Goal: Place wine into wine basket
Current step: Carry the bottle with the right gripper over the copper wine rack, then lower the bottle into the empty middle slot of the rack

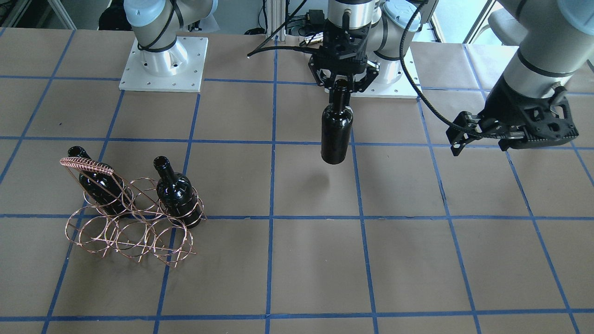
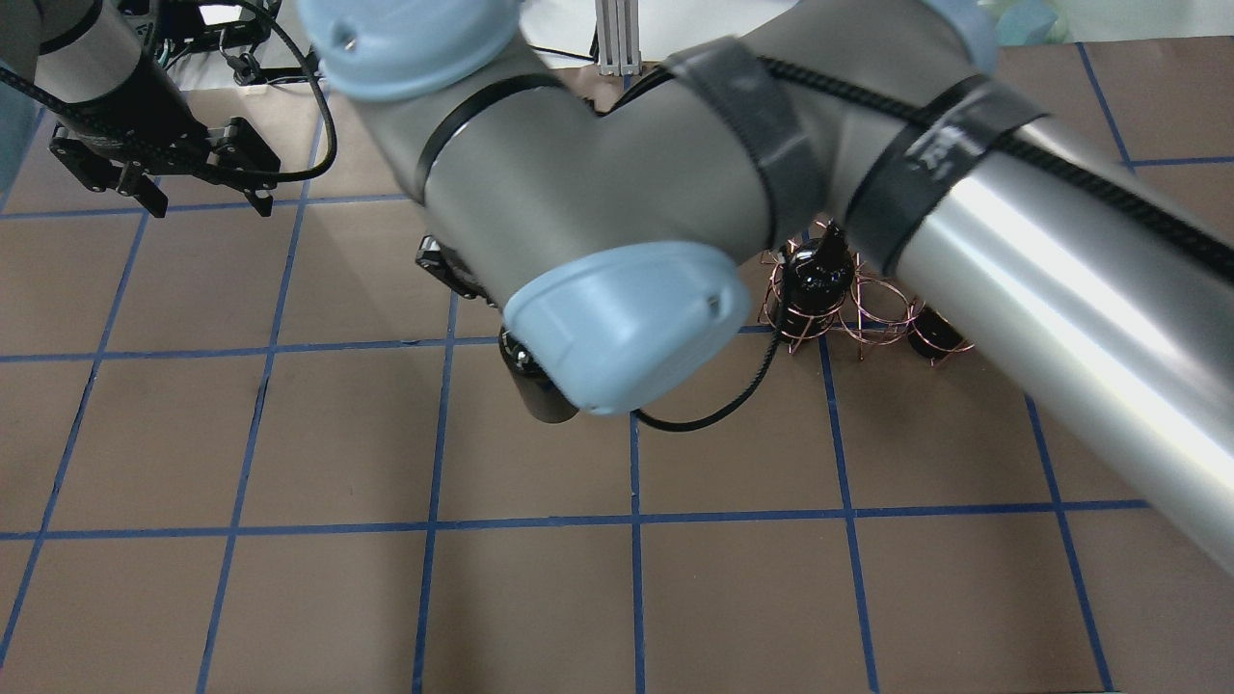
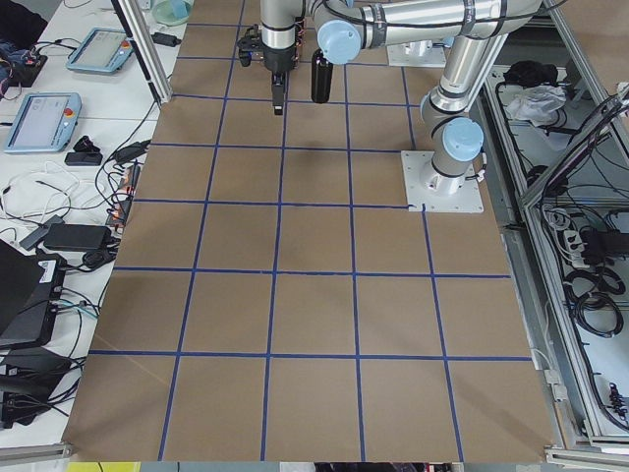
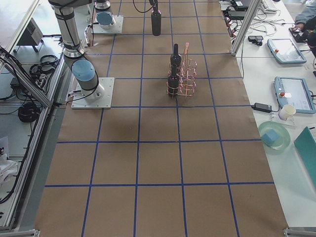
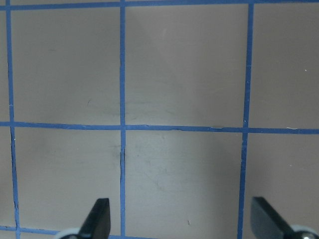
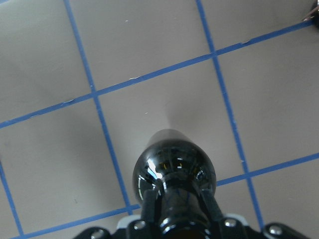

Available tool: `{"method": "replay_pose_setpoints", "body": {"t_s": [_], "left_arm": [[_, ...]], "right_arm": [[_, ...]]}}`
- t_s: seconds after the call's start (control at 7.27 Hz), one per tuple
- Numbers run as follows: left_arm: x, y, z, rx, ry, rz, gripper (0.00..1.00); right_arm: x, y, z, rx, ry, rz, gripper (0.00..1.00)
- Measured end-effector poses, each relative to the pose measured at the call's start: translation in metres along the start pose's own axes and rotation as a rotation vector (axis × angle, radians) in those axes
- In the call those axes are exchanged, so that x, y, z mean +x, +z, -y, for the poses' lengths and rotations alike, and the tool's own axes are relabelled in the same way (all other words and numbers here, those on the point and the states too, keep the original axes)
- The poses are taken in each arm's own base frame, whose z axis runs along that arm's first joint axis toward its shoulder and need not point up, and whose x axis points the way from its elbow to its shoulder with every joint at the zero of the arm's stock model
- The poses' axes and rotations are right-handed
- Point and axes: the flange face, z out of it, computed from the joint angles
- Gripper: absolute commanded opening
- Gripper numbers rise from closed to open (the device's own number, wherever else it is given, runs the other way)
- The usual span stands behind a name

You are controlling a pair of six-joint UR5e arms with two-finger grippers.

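Exterior front-facing view: the right gripper (image 1: 342,83), jaws clamped on the neck, hangs a wine bottle (image 1: 336,134) well apart from the wine basket (image 1: 130,229); left gripper (image 1: 459,135) jaws spread. Glass likely heavy, slick, breakable.

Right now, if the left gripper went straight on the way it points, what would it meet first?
The table. The left gripper is open and aimed at bare paper; its wrist view shows nothing in between, though the height is unclear.
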Motion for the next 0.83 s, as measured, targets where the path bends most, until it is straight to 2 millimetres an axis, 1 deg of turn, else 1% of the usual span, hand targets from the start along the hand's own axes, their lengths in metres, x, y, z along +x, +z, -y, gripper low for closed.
{"method": "replay_pose_setpoints", "body": {"t_s": [0.28, 0.41, 0.55, 0.83], "left_arm": [[0.01, -0.006, -0.002, 0.013, 0.016, -0.013, 1.0], [0.013, -0.009, -0.003, 0.02, 0.019, -0.035, 1.0], [0.016, -0.01, -0.006, 0.02, 0.022, -0.049, 1.0], [0.026, -0.014, -0.013, 0.011, 0.039, -0.066, 1.0]], "right_arm": [[0.09, -0.048, 0.041, -0.023, -0.052, -0.044, 0.0], [0.132, -0.064, 0.058, -0.032, -0.078, -0.061, 0.0], [0.168, -0.074, 0.072, -0.049, -0.105, -0.075, 0.0], [0.226, -0.081, 0.106, -0.062, -0.132, -0.081, 0.0]]}}
